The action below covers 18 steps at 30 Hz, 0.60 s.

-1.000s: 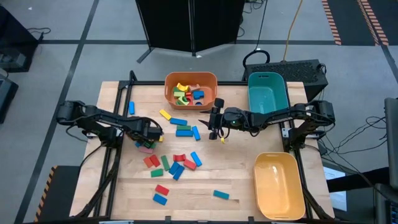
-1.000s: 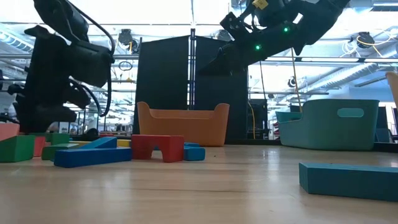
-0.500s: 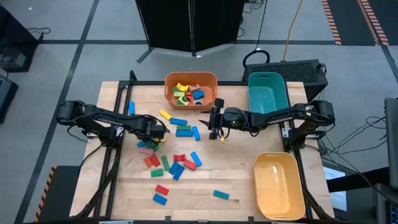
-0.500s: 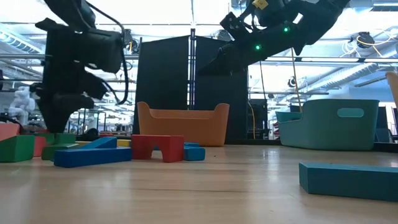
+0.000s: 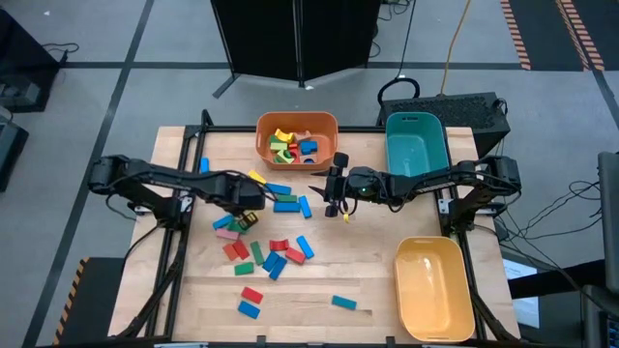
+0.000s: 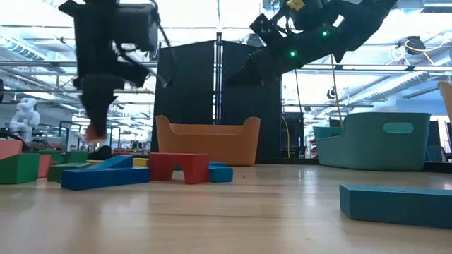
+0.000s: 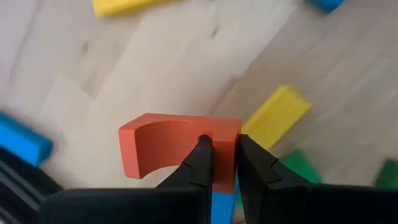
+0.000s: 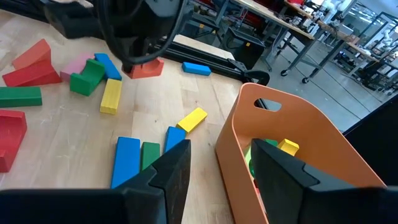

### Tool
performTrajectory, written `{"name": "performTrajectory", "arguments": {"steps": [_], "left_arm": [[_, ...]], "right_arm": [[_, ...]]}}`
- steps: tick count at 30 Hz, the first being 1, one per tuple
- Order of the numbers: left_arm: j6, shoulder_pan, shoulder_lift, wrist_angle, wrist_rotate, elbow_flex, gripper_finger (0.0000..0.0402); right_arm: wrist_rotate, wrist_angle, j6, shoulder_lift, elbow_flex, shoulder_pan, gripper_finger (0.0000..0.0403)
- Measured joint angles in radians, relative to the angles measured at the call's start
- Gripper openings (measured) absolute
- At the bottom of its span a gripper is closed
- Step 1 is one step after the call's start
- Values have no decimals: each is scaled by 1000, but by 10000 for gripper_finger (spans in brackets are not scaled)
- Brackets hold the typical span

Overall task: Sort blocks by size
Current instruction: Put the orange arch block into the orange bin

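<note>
The left gripper (image 7: 221, 163) is clamped on a red-orange arched block (image 7: 174, 146), lifted above scattered coloured blocks (image 5: 276, 253) on the wooden table (image 5: 387, 280). The right gripper (image 8: 217, 171), fingers parted and empty, waits beside the orange plastic bin (image 5: 296, 138).

Table (image 5: 387, 290): pale wood planks, smooth, slight sheen in low view. Blocks (image 5: 276, 261): painted, matt, smooth faces. Red arch block (image 7: 177, 146): matt, edges little soft. Orange bin (image 8: 292, 155), teal bin (image 5: 416, 145), yellow bin (image 5: 432, 290): smooth plastic, semi-gloss. Left gripper (image 7: 222, 163) fingers (image 7: 200, 163): black, matt.
</note>
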Motion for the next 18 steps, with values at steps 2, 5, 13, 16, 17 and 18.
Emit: {"name": "performTrajectory", "arguments": {"steps": [2,5,13,16,17,18], "left_arm": [[49,0,0,0,-2,32,37],[140,0,0,-1,-6,79,37],[490,0,0,-5,-31,183,37],[600,6,0,-1,-36,214,40],[632,11,0,1,-36,224,43],[664,19,0,0,-36,234,45]], "right_arm": [[0,0,0,0,0,0,157],[0,0,0,0,0,0,157],[0,-6,-2,0,0,0,157],[0,-7,-1,0,0,0,157],[0,-7,-1,0,0,0,157],[0,-7,0,0,0,0,157]]}}
